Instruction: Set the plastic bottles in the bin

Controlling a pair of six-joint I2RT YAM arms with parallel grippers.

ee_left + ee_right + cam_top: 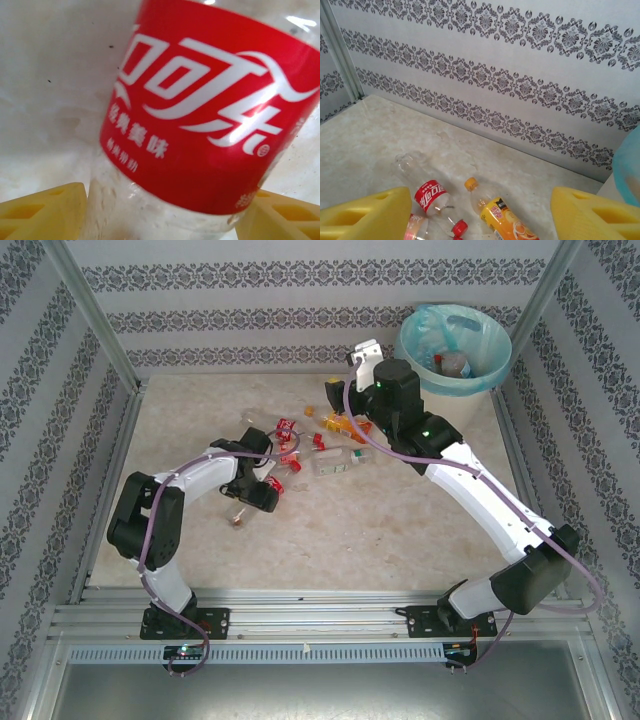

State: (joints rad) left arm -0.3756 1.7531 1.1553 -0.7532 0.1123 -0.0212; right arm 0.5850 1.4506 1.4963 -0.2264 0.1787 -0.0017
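Red-labelled bottle [215, 125] lies closest to the lens, flat on the table between the yellow fingers [45, 210] of the left gripper [160, 205]. The fingers sit close against both its sides, but whether they already pinch it cannot be told.

Across the marbled table [400, 530], the bin [462, 387] stands in the far right corner. It is lined with a blue-green bag and has at least one bottle inside. The right gripper [481, 200] hangs above the table near the bin, its jaws wide apart with nothing between them. The other plastic bottles [300, 445] lie scattered mid-table, well apart from the bin. An orange-labelled bottle [502, 220] lies directly under the right gripper.

The step in hand looks like the left arm's pick of the red-labelled bottle. The next move would call for a firm squeeze on the bottle's round body. The right arm seems placed to descend on the orange-labelled bottle.
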